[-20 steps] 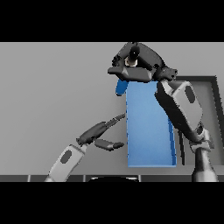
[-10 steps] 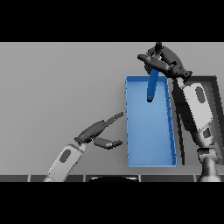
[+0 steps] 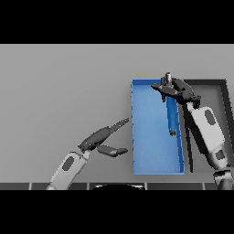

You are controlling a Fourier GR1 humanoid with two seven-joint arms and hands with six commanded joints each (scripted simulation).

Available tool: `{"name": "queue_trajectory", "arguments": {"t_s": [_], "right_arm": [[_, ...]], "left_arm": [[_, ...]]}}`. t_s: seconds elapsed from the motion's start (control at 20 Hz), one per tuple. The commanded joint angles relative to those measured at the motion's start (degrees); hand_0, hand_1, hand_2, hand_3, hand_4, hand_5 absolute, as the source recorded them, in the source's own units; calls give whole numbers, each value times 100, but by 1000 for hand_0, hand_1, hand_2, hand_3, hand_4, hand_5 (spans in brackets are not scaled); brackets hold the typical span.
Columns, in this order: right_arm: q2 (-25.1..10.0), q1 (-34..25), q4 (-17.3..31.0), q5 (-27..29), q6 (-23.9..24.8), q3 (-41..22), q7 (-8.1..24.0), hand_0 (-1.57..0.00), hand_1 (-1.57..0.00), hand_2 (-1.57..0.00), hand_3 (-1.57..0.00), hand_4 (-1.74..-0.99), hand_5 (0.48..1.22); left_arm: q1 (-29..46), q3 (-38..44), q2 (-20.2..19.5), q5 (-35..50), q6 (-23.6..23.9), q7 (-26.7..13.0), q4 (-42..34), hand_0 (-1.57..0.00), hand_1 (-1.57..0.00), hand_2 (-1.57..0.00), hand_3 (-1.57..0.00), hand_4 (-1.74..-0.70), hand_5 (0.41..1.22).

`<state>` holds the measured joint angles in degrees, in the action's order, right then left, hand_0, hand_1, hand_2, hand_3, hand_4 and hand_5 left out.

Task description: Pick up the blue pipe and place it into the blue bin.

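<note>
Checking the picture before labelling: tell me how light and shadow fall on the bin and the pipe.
Head view: flat, even light, no glare; the blue bin floor shows no clear cast shadow; the blue pipe reads darker than the floor; the right hand is dark against it.

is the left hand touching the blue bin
Apart. The head view shows a strip of grey table between the left hand's straight fingertips and the blue bin's left wall.
</note>
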<state>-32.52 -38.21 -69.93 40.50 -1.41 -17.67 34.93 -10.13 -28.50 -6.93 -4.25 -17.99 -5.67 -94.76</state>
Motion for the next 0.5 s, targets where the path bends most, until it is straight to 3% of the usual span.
{"name": "queue_trajectory", "arguments": {"t_s": [0.0, 0.05, 0.1, 0.15, 0.25, 0.35, 0.45], "right_arm": [[-85, 25, 59, 38, 86, -259, 1, -1571, -1571, -1571, -617, -1662, 1221], [-268, -8, 139, 226, 225, -536, 1, -1571, -1571, -1571, -808, -1617, 1199], [-379, -45, 317, 447, 379, -905, 1, -1571, -1514, -1454, -960, -1573, 1188], [-495, -138, 516, 795, 508, -1246, 1, -1257, -1211, -1163, -768, -1515, 1176], [-648, -340, 831, 1574, 775, -1900, 0, -804, -775, -744, -491, -1385, 1114], [-798, -526, 858, 1968, 548, -2306, -15, -514, -495, -476, -314, -1296, 1152], [-984, -667, 762, 1889, 329, -2645, -12, -329, -317, -304, -201, -1230, 1056]], "left_arm": [[-27, 11, -3, -2, -3, -42, 22, 1, 1, 1, 1, -885, 481], [-53, -4, 21, -37, 6, -40, 78, 1, 1, 1, 1, -886, 483], [-61, -17, 43, -11, -1, -90, 28, 1, 1, 1, 1, -885, 486], [-54, -26, 54, 7, -6, -116, -4, 1, 1, 1, 1, -883, 490], [-55, 13, -9, -2, -23, -108, 27, 1, 1, 1, 1, -880, 495], [-103, 25, 52, 4, 5, -89, 86, 1, 1, 1, 1, -881, 497], [-93, 18, 60, 20, 15, -109, 33, 1, 1, 1, 1, -881, 495]]}}
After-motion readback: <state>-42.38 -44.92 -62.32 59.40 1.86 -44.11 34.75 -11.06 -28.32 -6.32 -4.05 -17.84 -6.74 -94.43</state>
